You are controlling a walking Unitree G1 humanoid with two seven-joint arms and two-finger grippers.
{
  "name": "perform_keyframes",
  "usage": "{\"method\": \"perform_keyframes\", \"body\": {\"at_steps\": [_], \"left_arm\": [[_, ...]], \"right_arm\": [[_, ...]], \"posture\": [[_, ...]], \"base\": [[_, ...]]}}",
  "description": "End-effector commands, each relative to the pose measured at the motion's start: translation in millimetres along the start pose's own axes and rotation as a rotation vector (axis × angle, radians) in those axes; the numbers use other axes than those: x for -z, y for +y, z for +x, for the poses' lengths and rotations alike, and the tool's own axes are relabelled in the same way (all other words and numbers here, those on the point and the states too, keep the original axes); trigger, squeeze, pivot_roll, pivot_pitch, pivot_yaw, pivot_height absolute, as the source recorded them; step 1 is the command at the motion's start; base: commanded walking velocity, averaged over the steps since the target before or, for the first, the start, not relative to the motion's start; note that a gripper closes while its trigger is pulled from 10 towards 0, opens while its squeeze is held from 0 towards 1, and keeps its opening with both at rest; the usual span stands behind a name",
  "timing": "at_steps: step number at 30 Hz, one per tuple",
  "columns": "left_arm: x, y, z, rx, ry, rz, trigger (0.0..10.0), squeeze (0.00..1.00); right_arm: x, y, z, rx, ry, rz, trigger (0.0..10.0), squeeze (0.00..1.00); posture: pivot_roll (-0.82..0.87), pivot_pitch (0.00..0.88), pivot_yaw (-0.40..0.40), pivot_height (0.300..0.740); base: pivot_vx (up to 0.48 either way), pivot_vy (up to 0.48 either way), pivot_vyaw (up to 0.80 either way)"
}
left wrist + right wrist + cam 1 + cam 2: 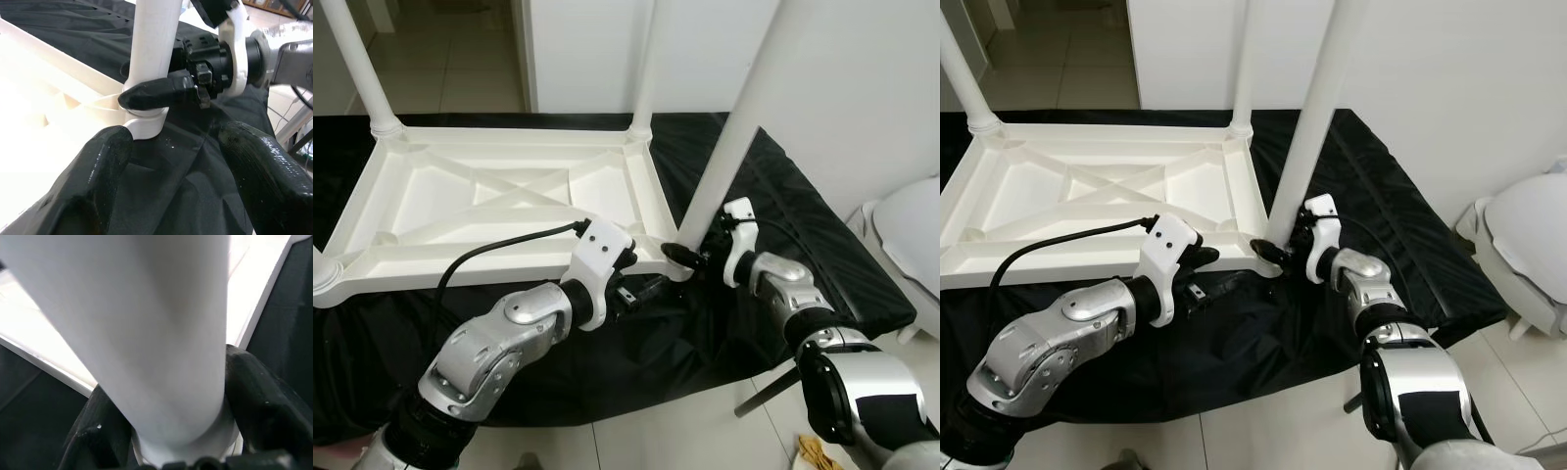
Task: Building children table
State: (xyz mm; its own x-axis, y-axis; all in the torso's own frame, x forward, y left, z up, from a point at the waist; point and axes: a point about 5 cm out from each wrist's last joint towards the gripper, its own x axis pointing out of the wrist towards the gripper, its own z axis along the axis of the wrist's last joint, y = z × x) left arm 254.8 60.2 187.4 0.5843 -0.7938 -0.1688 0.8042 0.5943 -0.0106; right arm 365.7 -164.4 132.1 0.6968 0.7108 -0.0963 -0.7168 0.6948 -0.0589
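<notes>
I am clamping the right gripper round the smooth, light, rigid white plastic leg, low beside the upturned white plastic tabletop's near corner socket, while the left gripper is hovering open beside it.

White plastic children's table upside down on black cloth, legs upright in corner sockets

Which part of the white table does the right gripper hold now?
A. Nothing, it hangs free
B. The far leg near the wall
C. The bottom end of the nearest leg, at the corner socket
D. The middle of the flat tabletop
C: the right gripper has its black fingers on both sides of the nearest leg, just above the corner socket of the upturned table.
</notes>
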Motion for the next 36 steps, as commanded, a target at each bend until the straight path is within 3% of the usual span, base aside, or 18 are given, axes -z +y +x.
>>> {"method": "perform_keyframes", "body": {"at_steps": [1,6,8,11,18,23,25,28,29,32,36], "left_arm": [[0.4,-9.0,-0.2,0.115,0.005,-0.006,10.0,0.00],[1.4,-9.5,-0.6,0.115,0.008,-0.009,10.0,0.00],[1.4,-9.5,-0.6,0.115,0.008,-0.009,10.0,0.00],[2.7,-11.5,-1.0,0.119,0.010,-0.013,10.0,0.00],[3.4,-12.9,0.1,0.126,0.012,-0.016,10.0,0.00],[3.6,-14.0,0.8,0.134,0.013,-0.016,10.0,0.00],[3.9,-15.1,1.6,0.141,0.014,-0.014,10.0,0.00],[3.9,-15.1,1.6,0.141,0.014,-0.014,10.0,0.00],[4.1,-15.8,2.0,0.142,0.014,-0.015,10.0,0.00],[4.7,-17.0,2.7,0.147,0.014,-0.015,10.0,0.00],[5.3,-16.9,2.6,0.146,0.016,-0.014,10.0,0.00]], "right_arm": [[3.0,-1.9,-7.4,0.003,-0.028,0.022,0.0,0.00],[4.5,-1.1,-7.3,0.141,-0.071,0.051,0.0,0.00],[4.5,-1.1,-7.3,0.141,-0.071,0.051,0.0,0.00],[8.3,5.3,-4.1,0.343,-0.087,0.139,0.0,0.00],[9.1,17.1,-4.6,0.504,-0.082,0.146,0.0,0.00],[8.1,33.1,-1.3,0.608,-0.072,0.144,0.0,0.00],[7.8,50.9,3.6,0.735,-0.060,0.184,0.0,0.00],[7.8,50.9,3.6,0.735,-0.060,0.184,0.0,0.00],[7.0,57.5,4.3,0.800,-0.051,0.201,0.0,0.00],[5.2,65.7,8.6,0.815,-0.034,0.219,0.0,0.00],[3.0,69.7,10.1,0.782,-0.035,0.248,0.0,0.00]], "posture": [[0.02,0.051,-0.067,0.740],[0.02,0.051,-0.075,0.740],[0.02,0.051,-0.075,0.740],[0.02,0.053,-0.077,0.740],[0.01,0.051,-0.078,0.740],[0.01,0.047,-0.080,0.740],[0.01,0.040,-0.085,0.740],[0.01,0.040,-0.085,0.740],[0.01,0.036,-0.087,0.740],[0.01,0.031,-0.090,0.740],[0.02,0.030,-0.095,0.740]], "base": [[0.000,0.000,0.00],[0.000,0.000,0.00],[0.000,0.000,0.00],[0.000,0.000,0.00],[0.000,0.000,0.00],[0.000,0.000,0.00],[0.000,0.000,0.00],[0.000,0.000,0.00],[0.000,0.000,0.00],[0.000,0.000,0.00],[0.000,0.000,0.00]]}}
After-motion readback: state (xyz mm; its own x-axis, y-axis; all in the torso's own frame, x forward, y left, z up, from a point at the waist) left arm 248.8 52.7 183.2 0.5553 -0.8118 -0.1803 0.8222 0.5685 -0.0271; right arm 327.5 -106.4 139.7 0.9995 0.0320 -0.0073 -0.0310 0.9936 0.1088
